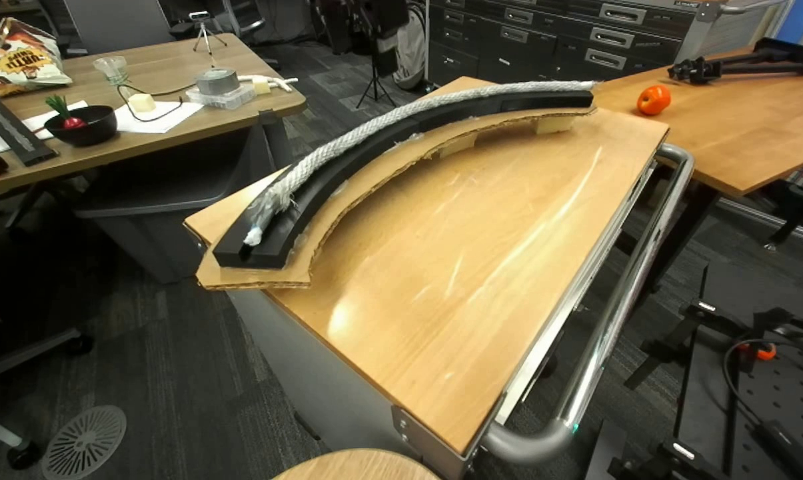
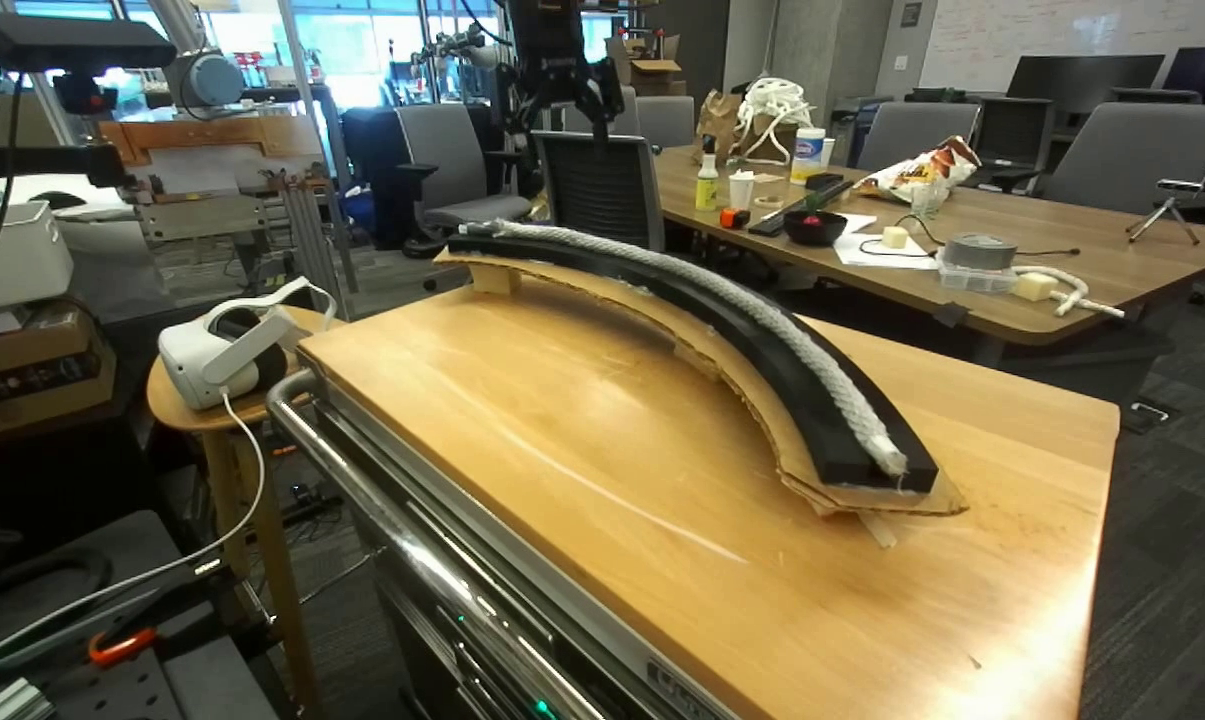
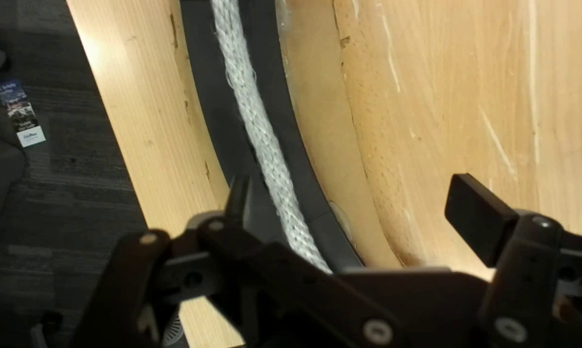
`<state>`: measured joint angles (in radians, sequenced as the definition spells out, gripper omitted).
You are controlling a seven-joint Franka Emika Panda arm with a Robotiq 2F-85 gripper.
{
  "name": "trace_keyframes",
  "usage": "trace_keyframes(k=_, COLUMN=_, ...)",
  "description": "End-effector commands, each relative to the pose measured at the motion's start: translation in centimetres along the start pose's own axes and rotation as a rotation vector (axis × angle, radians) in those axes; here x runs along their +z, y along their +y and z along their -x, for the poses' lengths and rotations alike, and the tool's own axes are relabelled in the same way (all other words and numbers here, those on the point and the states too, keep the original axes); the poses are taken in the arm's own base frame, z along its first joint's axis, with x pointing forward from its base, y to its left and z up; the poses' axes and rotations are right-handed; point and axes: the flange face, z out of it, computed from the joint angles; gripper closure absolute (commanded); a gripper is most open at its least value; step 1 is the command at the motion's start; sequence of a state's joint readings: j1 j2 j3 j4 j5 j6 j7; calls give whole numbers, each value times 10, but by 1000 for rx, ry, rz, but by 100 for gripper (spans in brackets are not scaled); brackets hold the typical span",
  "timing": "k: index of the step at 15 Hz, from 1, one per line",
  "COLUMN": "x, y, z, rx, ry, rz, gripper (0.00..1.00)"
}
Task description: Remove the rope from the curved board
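The rope, silvery-grey and braided, lies lengthwise along the top of the black curved board in both exterior views, rope (image 1: 374, 127) on board (image 1: 348, 163), and rope (image 2: 742, 297) on board (image 2: 782, 390). Both rope ends rest near the board's ends. My gripper (image 2: 562, 110) is high above the board's far end in an exterior view, apart from it. In the wrist view my gripper (image 3: 353, 203) is open and empty. The rope (image 3: 262, 130) and the board (image 3: 211, 87) run below it, nearer the left finger. The gripper body hides their lower part there.
The board sits on a cardboard base (image 1: 328, 227) raised on blocks above the wooden cart top (image 1: 468, 220). A metal rail (image 1: 614, 320) runs along the cart's edge. A side table (image 2: 922, 270) holds a bowl, tape and chips bag. A headset (image 2: 212, 350) lies on a stool.
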<state>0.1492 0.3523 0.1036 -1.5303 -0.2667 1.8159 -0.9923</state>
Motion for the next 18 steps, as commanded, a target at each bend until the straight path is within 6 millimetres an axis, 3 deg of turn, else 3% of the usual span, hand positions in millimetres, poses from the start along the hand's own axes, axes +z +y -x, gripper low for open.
trace_keyframes(k=1, x=8, y=3, z=-6, rx=-6, ry=-4, rz=-11, gripper=0)
trace_keyframes(k=3, x=21, y=6, z=-11, rx=-10, ry=-10, rz=-27, gripper=0)
trace_keyframes(k=7, x=16, y=9, z=-15, rx=-22, ry=32, rz=13, gripper=0)
trace_keyframes(k=15, x=62, y=30, z=-39, rx=-23, ry=32, rz=-49, gripper=0)
trace_keyframes(k=16, x=67, y=32, z=-42, rx=-22, ry=30, rz=-55, gripper=2)
trace_keyframes(k=17, x=71, y=34, z=-45, rx=-22, ry=33, rz=-61, gripper=25)
trace_keyframes(k=18, x=74, y=36, z=-47, rx=-24, ry=36, rz=-64, gripper=27)
